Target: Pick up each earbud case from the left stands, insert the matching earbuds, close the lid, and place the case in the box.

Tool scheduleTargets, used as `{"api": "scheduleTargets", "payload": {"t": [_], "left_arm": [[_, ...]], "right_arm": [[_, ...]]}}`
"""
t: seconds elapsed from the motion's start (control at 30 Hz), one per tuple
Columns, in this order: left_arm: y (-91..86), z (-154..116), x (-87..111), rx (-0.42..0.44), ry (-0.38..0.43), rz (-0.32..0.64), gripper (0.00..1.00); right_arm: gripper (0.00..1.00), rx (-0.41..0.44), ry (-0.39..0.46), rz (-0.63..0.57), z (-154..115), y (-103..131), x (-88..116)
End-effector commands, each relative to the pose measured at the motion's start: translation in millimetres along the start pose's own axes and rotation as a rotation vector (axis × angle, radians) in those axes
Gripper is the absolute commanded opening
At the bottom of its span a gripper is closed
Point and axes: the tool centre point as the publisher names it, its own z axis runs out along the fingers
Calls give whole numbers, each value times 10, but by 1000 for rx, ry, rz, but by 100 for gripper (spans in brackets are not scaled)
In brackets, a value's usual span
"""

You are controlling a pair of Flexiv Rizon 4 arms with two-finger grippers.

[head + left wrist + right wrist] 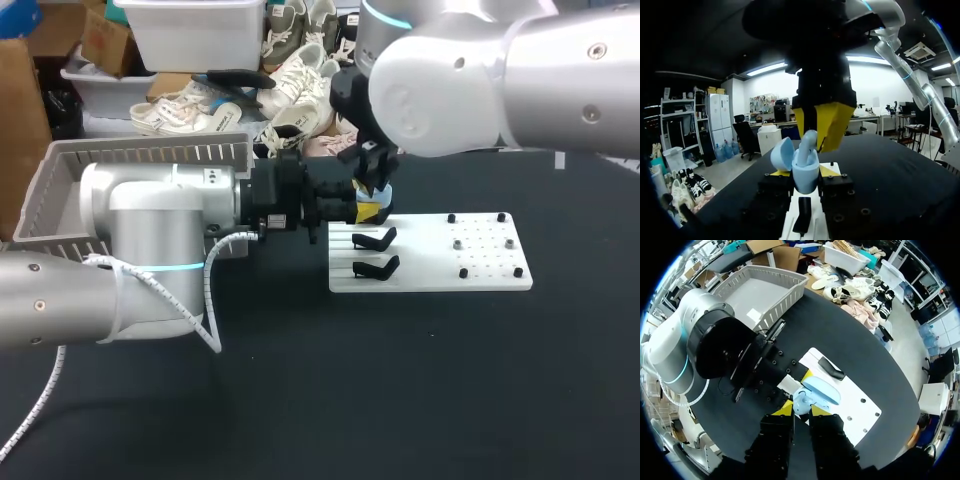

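- Earbud case (805,176), pale blue with its lid (782,152) swung open, sits clamped between my left gripper's (804,172) fingers.
- The left wrist view shows the earbud (809,137). It stands in the case's mouth, pinched by my right gripper (817,142) directly above.
- The right wrist view shows the white board (860,410) beneath the case, with a black stand (831,368) just ahead.
- Farther off, the head view shows the grey box (60,180) behind my left arm.

Robotics lab: two robot arms (470,85) over a black worktable (400,380).
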Motion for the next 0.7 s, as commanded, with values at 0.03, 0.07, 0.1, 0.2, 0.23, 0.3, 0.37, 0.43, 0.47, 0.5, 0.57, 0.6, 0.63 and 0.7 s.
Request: {"api": "scheduleTargets", "payload": {"t": [0.03,0.07,0.1,0.2,0.23,0.3,0.37,0.43,0.47,0.5,0.57,0.6,0.63,0.7], "left_arm": [[-9,-2,2,-4,-2,1,0],[-9,-2,2,-4,-2,1,0],[-9,-2,2,-4,-2,1,0],[-9,-2,2,-4,-2,1,0],[-9,-2,2,-4,-2,1,0],[-9,-2,2,-4,-2,1,0],[-9,-2,2,-4,-2,1,0],[-9,-2,2,-4,-2,1,0],[-9,-2,2,-4,-2,1,0],[-9,-2,2,-4,-2,1,0],[-9,-2,2,-4,-2,1,0],[-9,-2,2,-4,-2,1,0],[-9,-2,2,-4,-2,1,0],[-9,-2,2,-4,-2,1,0]], "right_arm": [[0,-2,7,1,11,-6,-23],[0,-2,7,1,12,-6,-23],[0,-3,7,1,15,-7,-24],[0,-3,8,0,21,-10,-28],[0,-3,8,-1,22,-11,-29],[0,-3,8,-1,23,-12,-30],[0,-2,10,0,26,-15,-33],[0,-3,13,1,33,-21,-37],[0,-2,14,1,38,-25,-39],[0,-2,15,1,40,-30,-40],[0,-2,16,4,42,-37,-40],[0,-2,17,4,42,-40,-41],[0,-1,18,5,42,-42,-41],[0,0,20,4,43,-43,-41]]}}
